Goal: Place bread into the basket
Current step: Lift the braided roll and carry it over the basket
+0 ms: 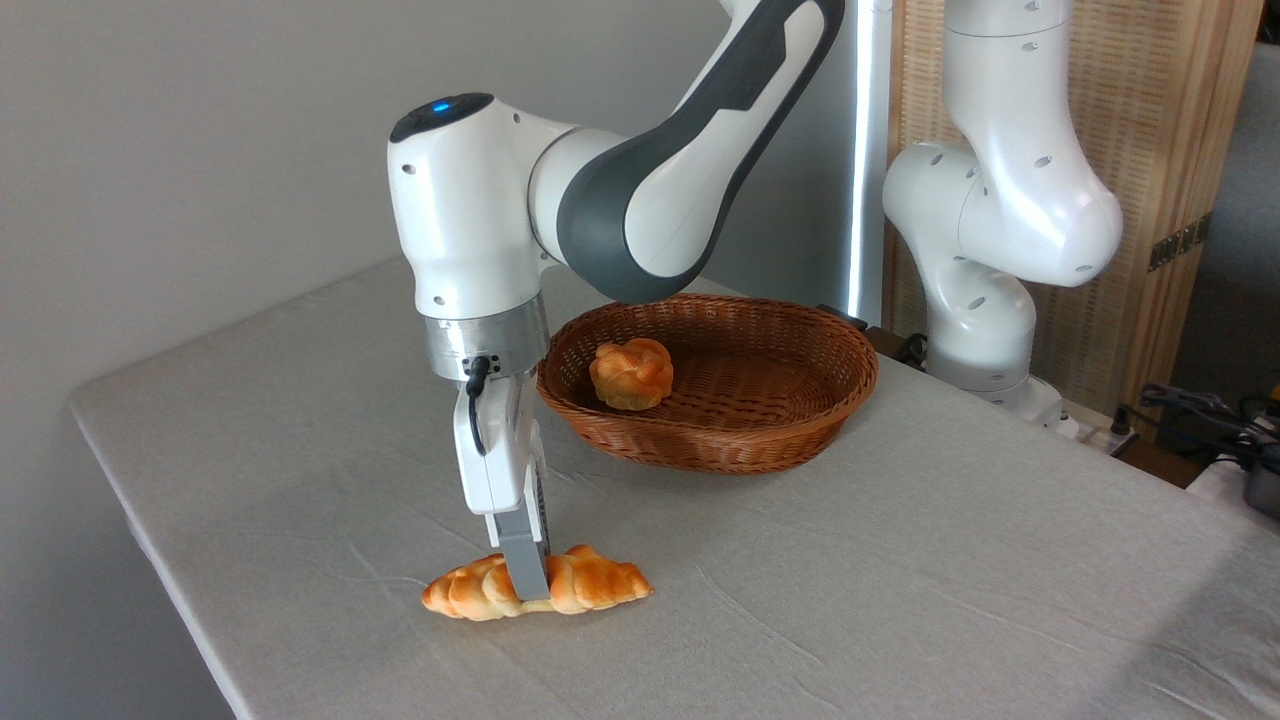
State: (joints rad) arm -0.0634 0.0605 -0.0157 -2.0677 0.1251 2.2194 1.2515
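Fingers [524,580] straddle the bread [590,583] on the table (grip unclear) | basket [800,420]: one round roll [631,373]

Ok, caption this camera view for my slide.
Gripper astride the bread on the table, basket behind.

- The gripper [527,590] shows only its near finger [524,565]; the far one sits behind it and behind the bread [537,589], so how the jaws stand cannot be told.
- That finger covers the middle of the loaf.
- The arm's wrist hides the left end of the basket [760,440] rim.
- The small round roll [631,373] hides part of the basket floor.
- The arm's upper links run off the top edge (its base is partly behind the table).
- The table [900,600] is cut off at the bottom and right.
- The cables [1200,410] at far right are too small to identify.
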